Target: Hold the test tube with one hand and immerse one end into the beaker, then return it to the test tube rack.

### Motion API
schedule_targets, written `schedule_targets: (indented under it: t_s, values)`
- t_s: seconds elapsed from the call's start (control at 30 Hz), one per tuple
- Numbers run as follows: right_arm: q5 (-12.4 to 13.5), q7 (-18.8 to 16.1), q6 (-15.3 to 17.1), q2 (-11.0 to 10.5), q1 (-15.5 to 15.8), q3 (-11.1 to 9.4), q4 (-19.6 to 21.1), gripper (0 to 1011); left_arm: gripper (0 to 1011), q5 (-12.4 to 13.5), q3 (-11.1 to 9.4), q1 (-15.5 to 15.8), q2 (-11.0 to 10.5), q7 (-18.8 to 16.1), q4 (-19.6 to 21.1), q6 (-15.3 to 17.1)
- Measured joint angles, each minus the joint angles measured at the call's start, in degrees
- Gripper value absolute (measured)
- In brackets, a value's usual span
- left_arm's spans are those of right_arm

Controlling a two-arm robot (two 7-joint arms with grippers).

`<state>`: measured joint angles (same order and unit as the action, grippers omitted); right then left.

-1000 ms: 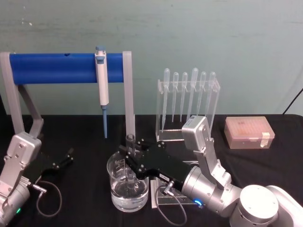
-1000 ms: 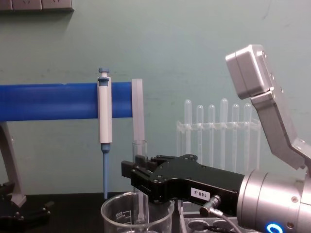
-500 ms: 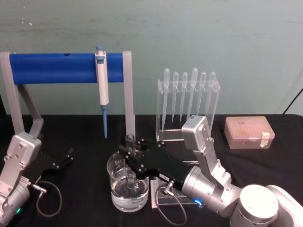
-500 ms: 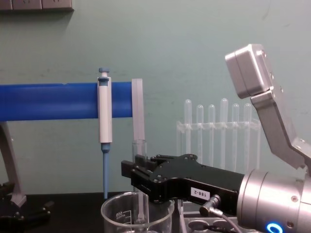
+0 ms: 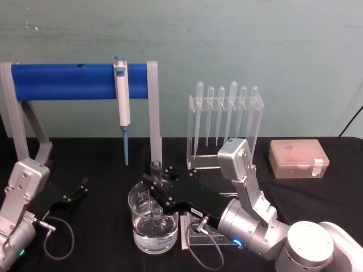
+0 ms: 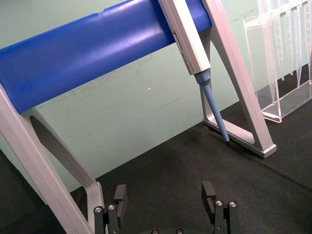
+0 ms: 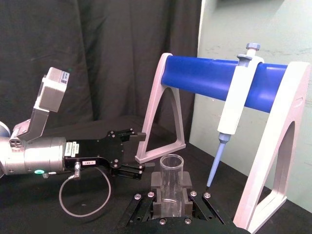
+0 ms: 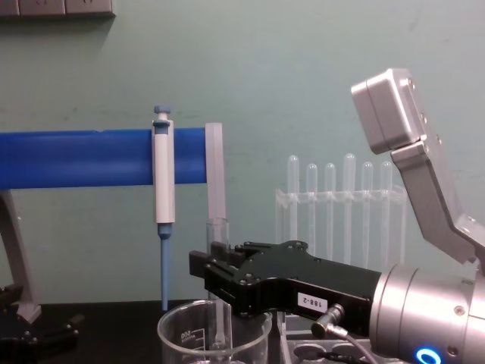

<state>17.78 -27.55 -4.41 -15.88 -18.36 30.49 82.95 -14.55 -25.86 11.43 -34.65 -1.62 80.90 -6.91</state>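
Your right tool, matte black with angular plates and small screws, is pinching the test tube between its short square fingers, just below the open rim. The tube is a smooth, clear glass cylinder, held upright, and its lower part hangs down inside the beaker. The beaker is a wide, clear glass vessel with a flared lip and white printed graduations. It stands on the black cloth-covered desk and has clear liquid pooled in its lower part. Whether the tube's end reaches that liquid cannot be told. In the chest view the tube rises above the tool and shows again through the beaker wall. A small white label sits on the tool's flat side, ahead of the brushed silver wrist.

Your left tool lies low over the desk on the left, well apart from the beaker, its black fingers spread wide around nothing.

Behind, a blue-and-white pipettor hangs from a thick, glossy blue bar on pale grey legs. To its right, thin bulb-topped plastic pipettes stand in a clear acrylic holder. A translucent peach box sits at the far right.
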Motion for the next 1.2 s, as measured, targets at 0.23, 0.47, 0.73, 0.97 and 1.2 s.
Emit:
schedule_targets:
  t_s: [0.23, 0.47, 0.73, 0.97, 1.2]
  values:
    - [0.00, 0.00, 0.00, 0.00, 0.00, 0.00, 0.00, 226, 1000, 0.00, 0.00, 0.00, 0.00, 0.00, 0.00, 0.00]
    - [0.00, 0.01, -0.01, 0.00, 0.00, 0.00, 0.00, 226, 1000, 0.00, 0.00, 0.00, 0.00, 0.00, 0.00, 0.00]
    - [0.00, 0.01, -0.01, 0.00, 0.00, 0.00, 0.00, 226, 1000, 0.00, 0.00, 0.00, 0.00, 0.00, 0.00, 0.00]
    - [0.00, 0.02, -0.01, 0.00, 0.00, 0.00, 0.00, 225, 1000, 0.00, 0.00, 0.00, 0.00, 0.00, 0.00, 0.00]
    - [0.00, 0.02, 0.00, 0.00, 0.00, 0.00, 0.00, 226, 1000, 0.00, 0.00, 0.00, 0.00, 0.00, 0.00, 0.00]
